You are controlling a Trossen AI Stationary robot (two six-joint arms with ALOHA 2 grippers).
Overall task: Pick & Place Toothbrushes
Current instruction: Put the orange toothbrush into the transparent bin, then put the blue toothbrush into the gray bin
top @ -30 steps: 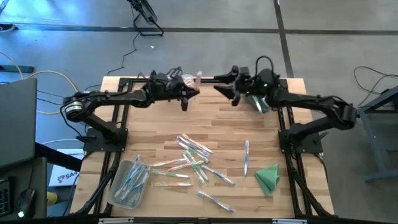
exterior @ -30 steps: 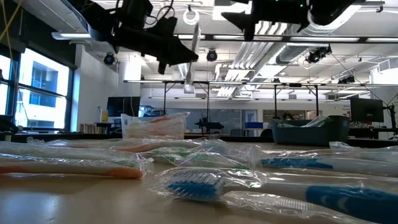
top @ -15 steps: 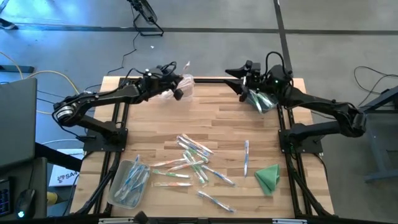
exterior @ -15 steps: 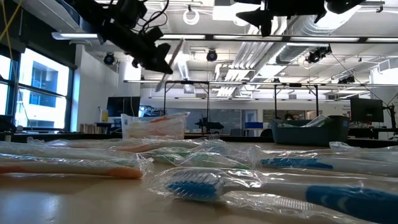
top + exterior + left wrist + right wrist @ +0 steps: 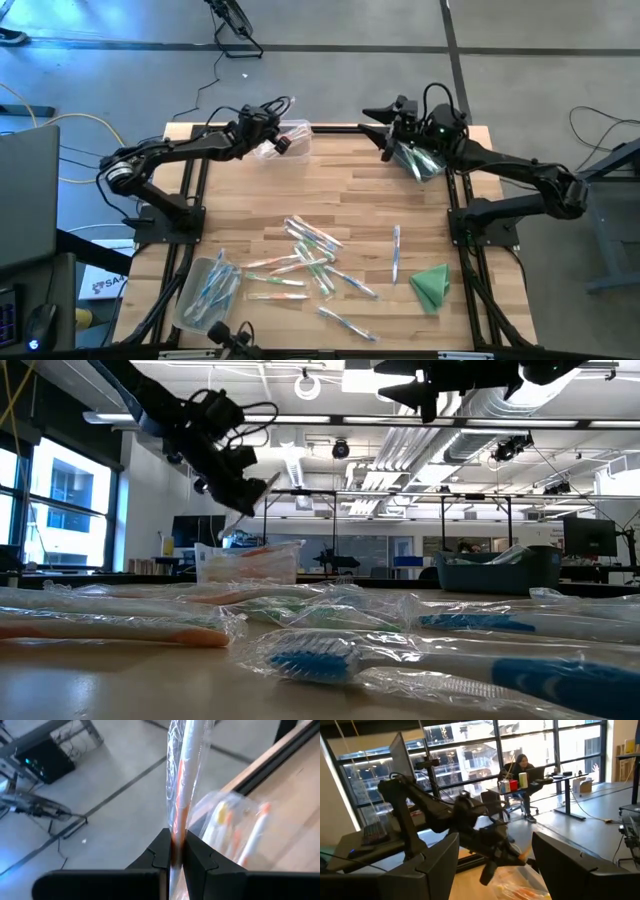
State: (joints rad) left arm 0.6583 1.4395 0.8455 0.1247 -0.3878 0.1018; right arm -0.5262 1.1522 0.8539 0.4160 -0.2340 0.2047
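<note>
My left gripper (image 5: 281,140) hangs over the clear bin (image 5: 296,133) at the table's far left and is shut on a wrapped toothbrush with an orange stripe (image 5: 187,765). That bin (image 5: 235,827) holds a few orange toothbrushes. Several wrapped toothbrushes (image 5: 310,255) lie loose on the near middle of the table. My right gripper (image 5: 385,128) stands open and empty, high over the far right of the table. My left gripper pinches the toothbrush's handle (image 5: 176,837) between its two fingers, through the clear wrapper. The brush lies across the fingers, sticking out to both sides of the fingertips. It is lifted clear, slanting over the clear bin.
A second clear bin (image 5: 208,292) with toothbrushes stands at the near left. A blue-grey bin (image 5: 420,160) sits under my right arm at the far right. A folded green cloth (image 5: 432,285) lies near the right edge. Bare wood lies between the two arms.
My left gripper has swung from the table's far middle toward the far left corner with the toothbrush, sinking a little and tipping over. The brush, upright before, now slants over the clear bin. My right gripper has drawn back a little toward the right edge.
</note>
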